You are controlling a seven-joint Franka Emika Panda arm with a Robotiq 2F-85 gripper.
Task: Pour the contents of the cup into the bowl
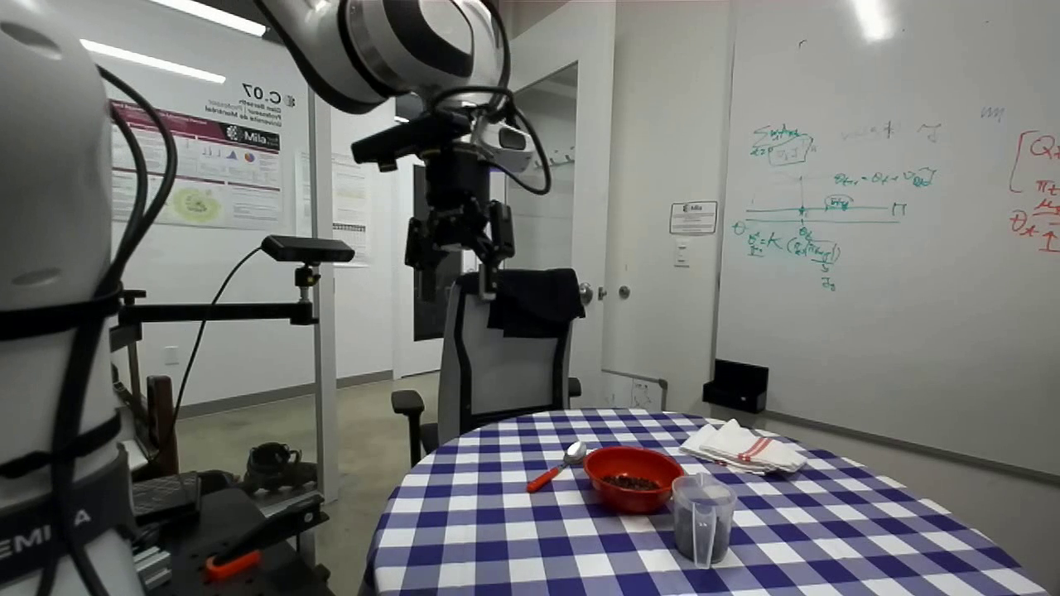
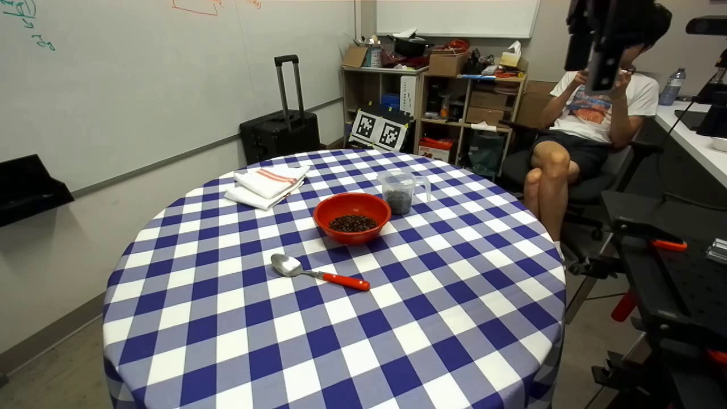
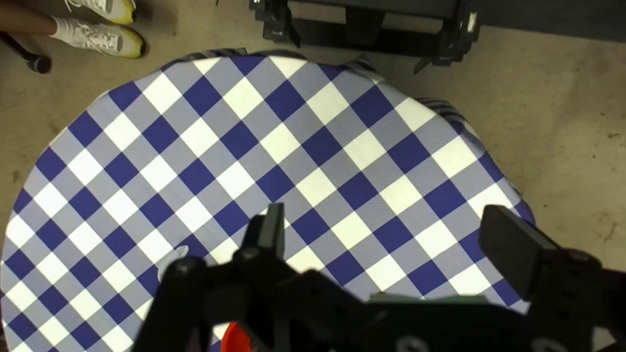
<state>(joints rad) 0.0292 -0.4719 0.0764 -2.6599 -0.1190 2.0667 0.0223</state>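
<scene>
Robotiq gripper (image 3: 383, 222) spread wide, holding nothing; the handled clear plastic cup (image 2: 397, 194) stands upright beside the red bowl (image 2: 351, 204), probably light, stiff and slippery, best grasped by its handle (image 1: 704, 536)

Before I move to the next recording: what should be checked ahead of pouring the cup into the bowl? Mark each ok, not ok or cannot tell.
1. Tool open and empty: ok; its jaws stand apart with nothing held.
2. Tool at the cup: not ok; it hangs high above the tablecloth.
3. Cup upright and filled: ok; dark contents show through its clear wall.
4. Bowl upright: ok; its opening faces up, with dark bean-like pieces inside.
5. Gap between cup and bowl: cannot tell; they overlap in both exterior views.
6. Spoon apart from the bowl: ok; tablecloth shows between them.
</scene>
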